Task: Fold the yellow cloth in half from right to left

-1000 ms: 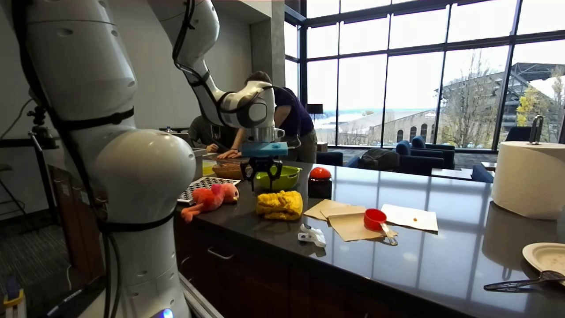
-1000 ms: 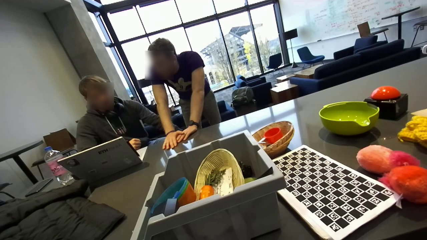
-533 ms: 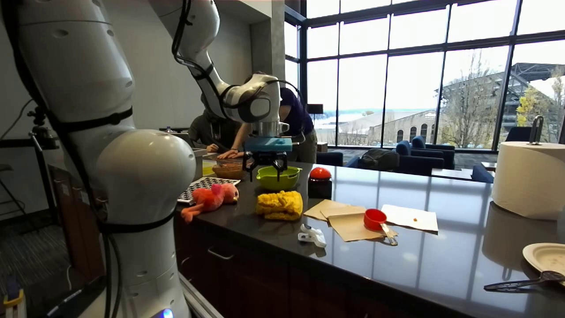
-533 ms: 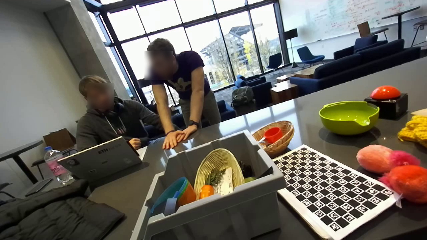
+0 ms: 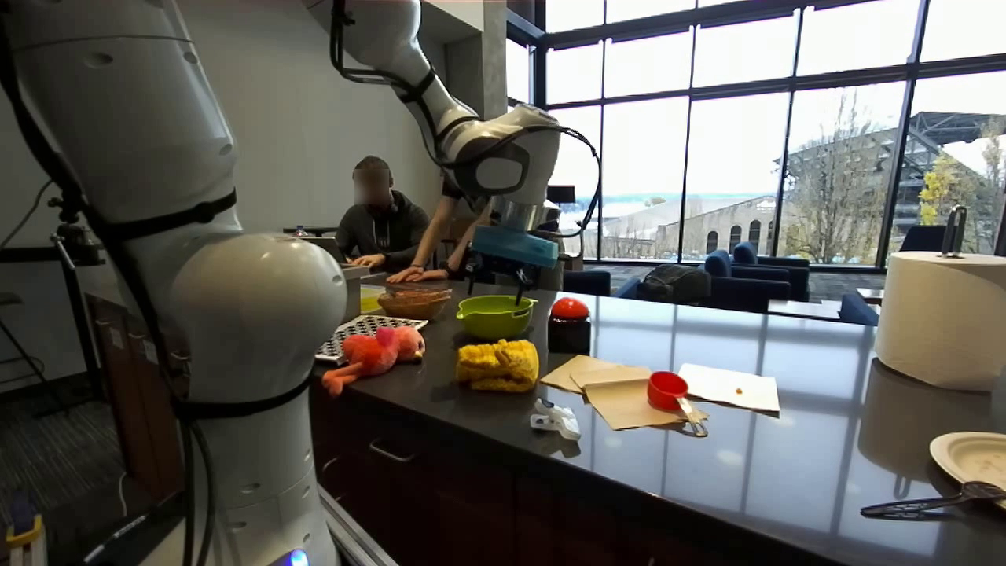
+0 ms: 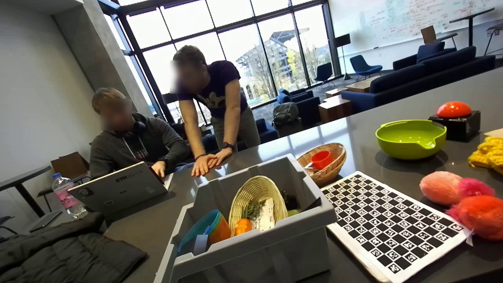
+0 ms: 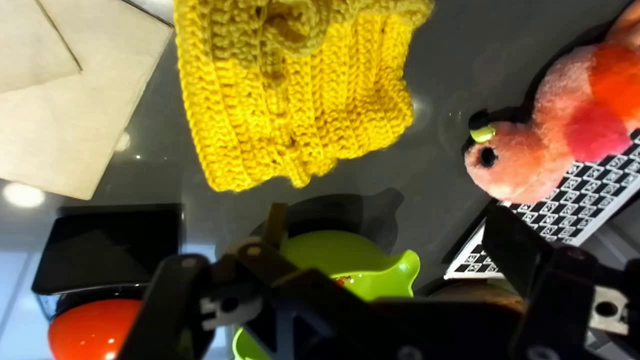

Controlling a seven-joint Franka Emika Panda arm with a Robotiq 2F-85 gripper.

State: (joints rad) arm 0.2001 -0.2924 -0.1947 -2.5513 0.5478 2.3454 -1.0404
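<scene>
Since half a second ago, the robot arm point(image 5: 259, 306) has swung its wrist rightward in an exterior view and tipped the gripper point(image 5: 495, 295) to a slant, which brings a seated person point(image 5: 383, 228) behind it into sight; the yellow cloth point(image 5: 497, 368) has stayed put.

Leftmost on the dark counter point(image 5: 770, 464), a pink and orange plush bird point(image 5: 373, 352) lies by a checkered board point(image 6: 393, 224); then come a wicker basket point(image 5: 414, 306) and a lime-green bowl point(image 5: 491, 322). The gripper hangs with its fingers point(image 7: 515, 245) spread wide and has hold of nothing. It seems to be above the bowl, though depth is hard to judge from that angle. The cloth sits bunched on the counter just in front of the bowl, and in the wrist view it lies apart from both fingers.

Next are a white clip point(image 5: 556, 420) near the counter's edge, a black box point(image 5: 569, 336) topped by a red dome point(image 5: 570, 308), brown paper sheets point(image 5: 621, 409) with a red measuring cup point(image 5: 668, 391) on them, and a white sheet point(image 5: 731, 389). Far right are an upright paper roll point(image 5: 939, 322) and a pale plate point(image 5: 974, 457), partly out of view, with a black utensil point(image 5: 919, 507) reaching its rim.
</scene>
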